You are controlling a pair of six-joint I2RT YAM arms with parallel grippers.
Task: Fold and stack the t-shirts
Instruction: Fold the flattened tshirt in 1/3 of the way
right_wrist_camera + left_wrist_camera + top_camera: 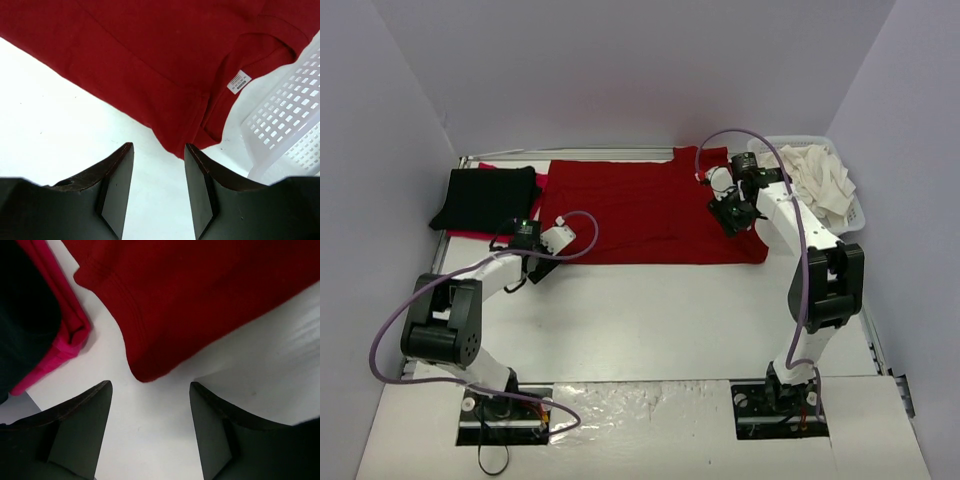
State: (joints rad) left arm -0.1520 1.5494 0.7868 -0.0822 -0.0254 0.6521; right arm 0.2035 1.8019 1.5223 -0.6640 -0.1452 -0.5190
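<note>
Now the left end effector point(150, 385) and right end effector point(159, 146) both gape empty above the worktop point(650, 310), each at an edge of the dark red shirt point(640, 215) mid-frame.

Left of the left gripper point(150, 385), the view's edge cuts the black t-shirt point(25, 315), which hides most of the bright red t-shirt point(70, 335) from us. Ahead of the right gripper point(158, 146), the dark red t-shirt point(150, 50) runs off the top. We cannot read its label point(238, 82), whose print is too small. The basket point(285, 125) is cropped on that gripper's right.
</note>
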